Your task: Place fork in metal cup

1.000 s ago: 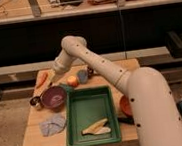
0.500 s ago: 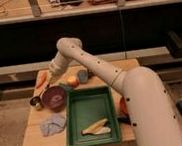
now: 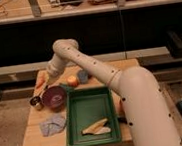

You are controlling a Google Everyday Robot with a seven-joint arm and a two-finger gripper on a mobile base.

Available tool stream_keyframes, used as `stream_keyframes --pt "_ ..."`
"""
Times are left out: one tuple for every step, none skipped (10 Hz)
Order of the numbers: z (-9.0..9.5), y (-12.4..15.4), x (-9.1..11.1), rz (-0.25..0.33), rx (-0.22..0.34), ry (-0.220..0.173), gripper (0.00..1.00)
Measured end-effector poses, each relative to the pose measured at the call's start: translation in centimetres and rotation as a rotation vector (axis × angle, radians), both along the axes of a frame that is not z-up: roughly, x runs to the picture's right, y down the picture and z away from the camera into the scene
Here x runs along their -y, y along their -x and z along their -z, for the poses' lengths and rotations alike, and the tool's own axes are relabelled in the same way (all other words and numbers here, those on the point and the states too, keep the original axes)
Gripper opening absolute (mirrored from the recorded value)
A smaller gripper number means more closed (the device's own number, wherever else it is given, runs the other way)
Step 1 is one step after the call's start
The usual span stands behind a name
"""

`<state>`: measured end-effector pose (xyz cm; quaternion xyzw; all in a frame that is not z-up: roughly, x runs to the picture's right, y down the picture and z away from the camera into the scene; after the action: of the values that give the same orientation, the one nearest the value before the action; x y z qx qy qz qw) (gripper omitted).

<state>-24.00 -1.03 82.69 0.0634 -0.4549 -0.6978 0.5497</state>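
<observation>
- Found the gripper low over the left end of the wooden table, at the end of the white arm that rose from the lower right, bent at an elbow above the table's back edge and sloped down to the left.
- It was clenched; could not tell whether it was grasping anything.
- Placed it just above and behind the metal cup, between an orange object at the back left and the purple bowl.
- Noted the metal cup upright near the table's left edge, just beside the purple bowl on its left side; could not tell whether the two touched.
- Could not make out the fork anywhere on the table or at the gripper.
- Saw a round orange-red fruit and a dull grey-blue cup side by side at the back, behind the green tray.
- Noted pale, flat pieces lying in the front of the tray.
- Spotted a crumpled grey-blue cloth left of the tray, in front of the bowl.
- Glimpsed an orange-copper edge right of the tray, mostly hidden by the arm.
</observation>
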Motion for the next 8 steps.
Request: stream_keyframes --pt "-0.2 0.2 0.0 0.001 -0.003 -0.001 0.0" --pt "-0.5 0.3 0.1 0.001 -0.009 -0.003 0.0" --pt "-0.9 0.4 0.2 0.003 -0.017 -0.006 0.0" --pt "-1.1 0.6 0.2 0.005 -0.02 -0.008 0.0" --pt "-1.2 0.8 0.2 0.008 -0.023 -0.011 0.0" --pt "-1.4 1.1 0.2 0.013 -0.027 -0.013 0.0" --pt "-1.7 1.4 0.0 0.021 -0.036 -0.019 0.07" --pt "-1.8 1.5 -0.1 0.023 -0.041 -0.023 0.14"
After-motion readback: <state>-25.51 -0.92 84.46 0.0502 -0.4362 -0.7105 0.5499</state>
